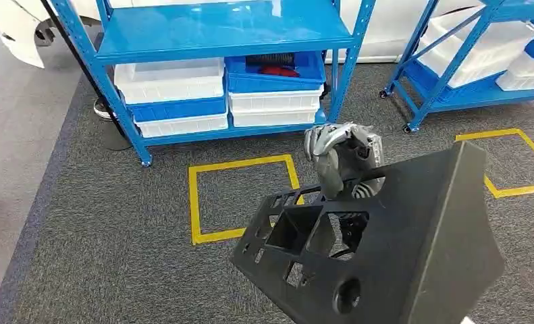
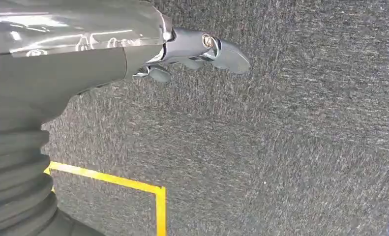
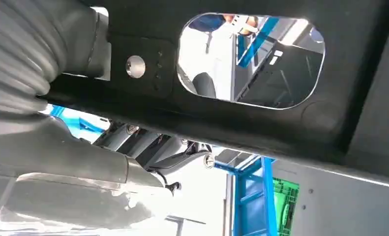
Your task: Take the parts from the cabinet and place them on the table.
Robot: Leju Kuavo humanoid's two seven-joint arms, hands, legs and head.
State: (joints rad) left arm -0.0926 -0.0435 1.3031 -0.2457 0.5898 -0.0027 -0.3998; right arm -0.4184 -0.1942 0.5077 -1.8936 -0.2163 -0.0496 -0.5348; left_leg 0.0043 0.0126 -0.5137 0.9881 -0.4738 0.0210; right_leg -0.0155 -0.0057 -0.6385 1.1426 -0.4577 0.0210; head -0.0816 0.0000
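A large black plastic part with several cut-outs fills the lower right of the head view, tilted and lifted clear of the carpet. My right hand grips its upper edge, fingers curled over the rim. In the right wrist view the hand's fingers show past the edge of the part's dark underside, which has an oval opening. My left hand hangs over grey carpet with its fingers stretched out and nothing in it.
A blue shelving cabinet stands ahead, with white bins and two blue bins on its lowest shelf. A second blue rack stands at the right. Yellow tape squares mark the carpet.
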